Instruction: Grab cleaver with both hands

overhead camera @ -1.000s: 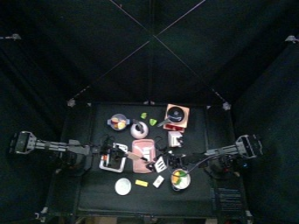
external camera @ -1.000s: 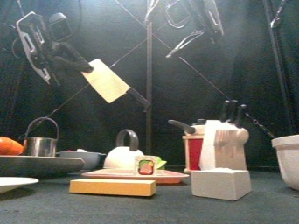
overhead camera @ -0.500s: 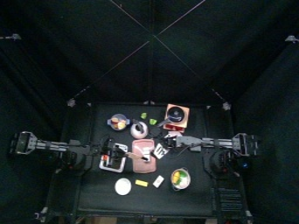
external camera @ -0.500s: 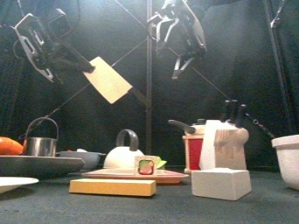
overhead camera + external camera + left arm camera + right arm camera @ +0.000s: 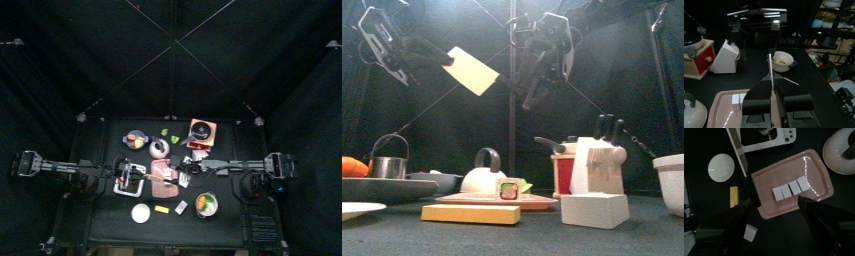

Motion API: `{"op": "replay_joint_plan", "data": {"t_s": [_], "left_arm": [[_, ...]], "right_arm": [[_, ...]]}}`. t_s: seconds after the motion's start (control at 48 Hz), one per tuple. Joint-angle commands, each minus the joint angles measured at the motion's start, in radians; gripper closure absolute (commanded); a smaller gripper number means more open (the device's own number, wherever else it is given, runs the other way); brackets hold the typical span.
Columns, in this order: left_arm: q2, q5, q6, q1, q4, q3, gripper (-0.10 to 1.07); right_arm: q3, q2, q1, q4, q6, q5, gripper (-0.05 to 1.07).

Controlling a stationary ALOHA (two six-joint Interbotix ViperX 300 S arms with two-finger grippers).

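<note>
while the left gripper (image 5: 402, 62) pinches the cleaver (image 5: 472, 71) by its blade high above the table's left part, the handle points toward the middle, the blade edge-on in the left wrist view. the right gripper (image 5: 540, 75) hangs just beside it with its fingers spread and empty. i judge the right one should come in level and slowly, take the blade's blunt back or the handle, not the sharp edge, and close only when the metal is between its jaws. the left one should not turn meanwhile. below, the pink tray (image 5: 769, 202) carries four small white blocks (image 5: 791, 189); the small bowl (image 5: 783, 58) holds something yellow-green; the white plate (image 5: 721, 166) looks bare.
</note>
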Motion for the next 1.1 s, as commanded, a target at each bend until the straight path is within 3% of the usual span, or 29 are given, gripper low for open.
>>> {"op": "replay_joint_plan", "data": {"t_s": [0.0,0.271,0.625,0.854,1.083], "left_arm": [[-0.003,-0.017,0.002,0.003,0.002,-0.011,0.58],[0.0,-0.017,0.002,0.005,0.002,-0.008,0.58],[0.0,-0.017,0.0,0.006,0.002,-0.003,0.58],[0.002,-0.011,-0.002,0.006,0.002,0.014,0.58],[0.003,0.025,-0.008,-0.008,0.0,0.035,0.58]], "right_arm": [[-0.011,-0.038,0.011,-0.028,0.002,-0.051,0.02],[0.008,-0.035,0.011,-0.035,-0.002,-0.11,0.09],[0.018,-0.043,0.006,-0.029,0.002,-0.107,0.46],[0.029,-0.103,0.006,-0.029,0.005,-0.104,0.67],[0.064,-0.149,0.005,-0.014,0.006,-0.13,0.71]]}}
